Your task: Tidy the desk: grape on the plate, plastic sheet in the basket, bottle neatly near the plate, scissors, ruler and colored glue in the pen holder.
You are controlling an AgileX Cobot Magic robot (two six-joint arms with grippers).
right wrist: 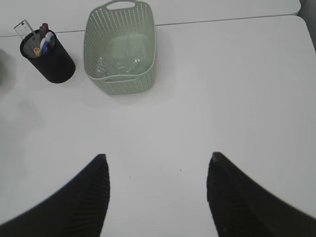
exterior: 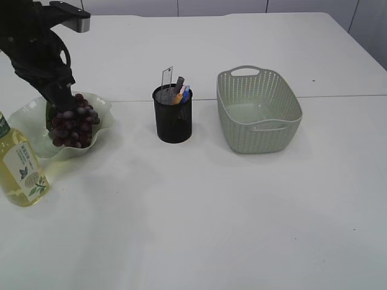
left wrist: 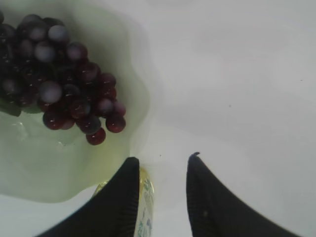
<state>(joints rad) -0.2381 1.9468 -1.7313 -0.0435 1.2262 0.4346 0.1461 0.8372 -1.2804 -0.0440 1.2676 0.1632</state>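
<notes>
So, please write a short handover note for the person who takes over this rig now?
Left gripper: open, empty, above the plate's edge.
Right gripper: open, empty, over bare table.
Done: grapes on the plate; plastic sheet in the basket; ruler and other items in the pen holder.
Left: bottle stands beside the plate; check it is neat.

Perforated plastic basket (exterior: 259, 109), black mesh pen holder (exterior: 173, 115), matt table (exterior: 211, 223)
</notes>
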